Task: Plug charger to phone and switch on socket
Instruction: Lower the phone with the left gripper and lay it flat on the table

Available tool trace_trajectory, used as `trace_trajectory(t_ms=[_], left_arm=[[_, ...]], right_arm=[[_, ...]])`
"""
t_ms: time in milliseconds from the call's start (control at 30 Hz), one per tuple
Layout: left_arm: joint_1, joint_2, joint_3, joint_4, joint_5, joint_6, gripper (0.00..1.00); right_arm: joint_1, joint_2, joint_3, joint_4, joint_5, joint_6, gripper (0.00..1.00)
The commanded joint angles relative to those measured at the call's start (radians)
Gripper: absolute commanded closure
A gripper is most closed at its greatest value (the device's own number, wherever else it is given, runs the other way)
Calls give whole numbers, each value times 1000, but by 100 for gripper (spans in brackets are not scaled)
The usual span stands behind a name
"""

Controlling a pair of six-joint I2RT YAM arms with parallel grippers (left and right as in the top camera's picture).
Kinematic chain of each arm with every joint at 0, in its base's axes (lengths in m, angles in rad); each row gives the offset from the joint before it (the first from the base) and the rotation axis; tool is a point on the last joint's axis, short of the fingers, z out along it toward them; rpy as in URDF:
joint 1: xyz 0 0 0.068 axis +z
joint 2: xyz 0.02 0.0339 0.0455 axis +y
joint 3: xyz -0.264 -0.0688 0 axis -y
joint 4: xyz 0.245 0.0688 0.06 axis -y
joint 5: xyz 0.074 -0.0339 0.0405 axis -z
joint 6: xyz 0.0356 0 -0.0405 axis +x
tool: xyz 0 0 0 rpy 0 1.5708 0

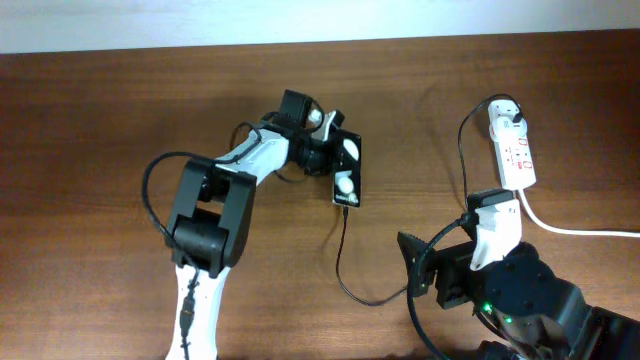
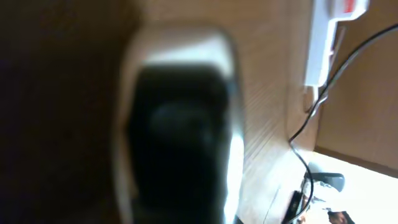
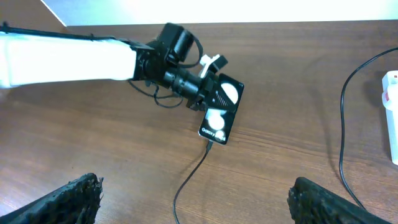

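Observation:
The phone is a black slab with two white circles, held just above mid-table; it also shows in the right wrist view. My left gripper is shut on the phone's far end. The charger cable meets the phone's near end, loops across the table and climbs to a white adapter on the socket strip. My right gripper is open and empty, near the cable loop. The left wrist view is blurred by a dark shape close to the lens.
The strip's thick white cord runs off the right edge. The strip and thin cable show at the right of the left wrist view. The left arm's body lies across the left middle of the brown wooden table.

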Motion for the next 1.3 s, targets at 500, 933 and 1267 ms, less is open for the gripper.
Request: trace_trajectory(t_ms=[500, 933, 1267], left_arm=[[-1, 9, 29, -177, -335, 8, 1], [-18, 9, 29, -229, -505, 7, 1], [-27, 9, 27, -256, -614, 7, 1]], right_arm=[[-3, 1, 11, 0, 19, 2, 1], [-3, 1, 11, 0, 19, 2, 1], [-3, 1, 11, 0, 19, 2, 1]])
